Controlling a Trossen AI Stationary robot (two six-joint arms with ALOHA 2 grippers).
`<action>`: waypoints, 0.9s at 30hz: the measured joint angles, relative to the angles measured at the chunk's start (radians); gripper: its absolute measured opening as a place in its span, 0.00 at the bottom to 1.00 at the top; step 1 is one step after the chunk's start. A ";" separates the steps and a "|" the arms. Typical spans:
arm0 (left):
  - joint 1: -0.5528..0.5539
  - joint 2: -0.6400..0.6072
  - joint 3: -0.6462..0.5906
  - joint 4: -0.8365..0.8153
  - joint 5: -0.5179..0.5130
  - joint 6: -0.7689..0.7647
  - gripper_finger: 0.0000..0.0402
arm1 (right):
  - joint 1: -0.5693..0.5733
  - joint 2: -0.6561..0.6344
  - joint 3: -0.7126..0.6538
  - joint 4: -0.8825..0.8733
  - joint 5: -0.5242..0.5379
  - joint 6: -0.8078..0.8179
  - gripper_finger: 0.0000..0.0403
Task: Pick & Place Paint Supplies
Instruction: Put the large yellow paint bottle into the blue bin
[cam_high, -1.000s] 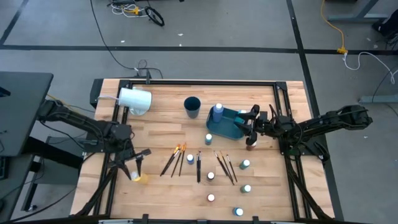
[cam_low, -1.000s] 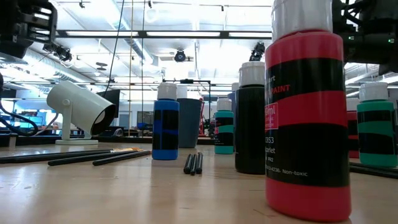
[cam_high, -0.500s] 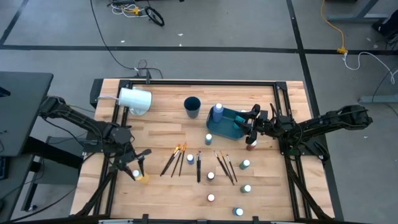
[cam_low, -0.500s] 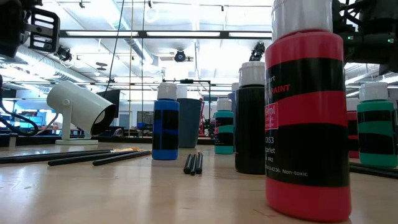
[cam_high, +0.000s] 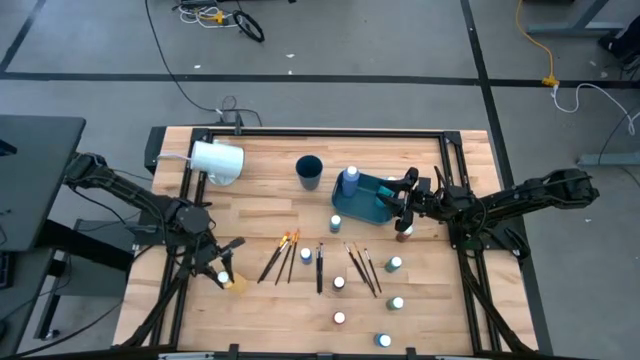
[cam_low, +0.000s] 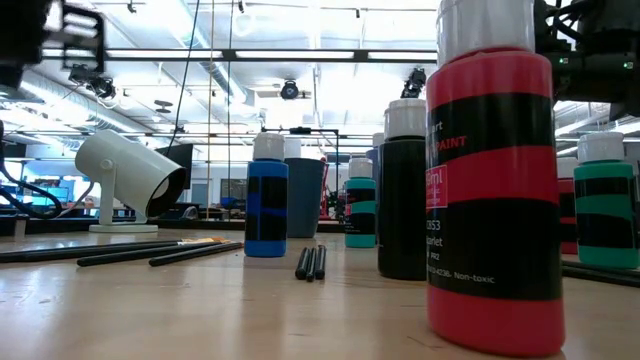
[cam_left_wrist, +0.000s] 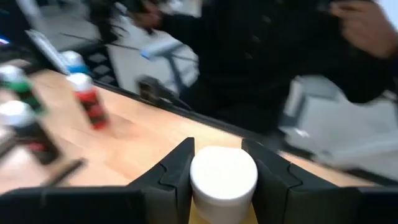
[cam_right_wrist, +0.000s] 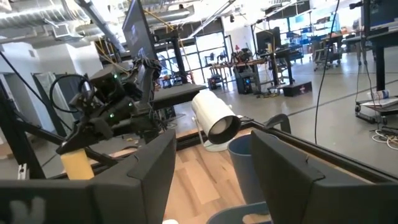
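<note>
Two arms: one at each side edge of the table (cam_high: 260, 180), both well above the wood.
Left pincer (cam_high: 222, 277): near the front-left corner; its fingers (cam_left_wrist: 176, 177) flank the white cap of a yellow paint bottle (cam_left_wrist: 222, 182), close on both sides; whether they press it cannot be told.
White cylinder (cam_high: 217, 161): lying on its side near the back-left corner.
Paintbrushes (cam_high: 283, 256): a loose fan of dark and orange-handled ones near the middle front, just right of the left pincer.
Dark cup (cam_high: 309, 171): upright at the back middle.
Blue tray (cam_high: 362, 200): right of the cup, with a taller blue bottle (cam_high: 348, 182) at its left end.
Small bottles (cam_high: 395, 303): white-capped, scattered toward the front-right corner, standing apart from each other.
Right pincer (cam_high: 403, 196): over the right end of the blue tray, fingers (cam_right_wrist: 147, 173) spread wide with nothing between them.
Red bottle (cam_low: 495, 190): closest to the low camera, upright.
</note>
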 joint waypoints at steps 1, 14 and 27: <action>0.000 -0.001 0.004 0.027 -0.034 -0.015 0.31 | 0.000 0.000 0.000 0.000 0.000 0.000 0.51; 0.004 0.007 0.196 0.068 -0.483 0.144 0.31 | 0.000 0.000 0.000 0.000 -0.105 -0.002 0.51; 0.139 0.388 0.347 0.398 -0.615 0.112 0.33 | 0.054 0.000 0.299 -0.397 -0.315 -0.289 0.55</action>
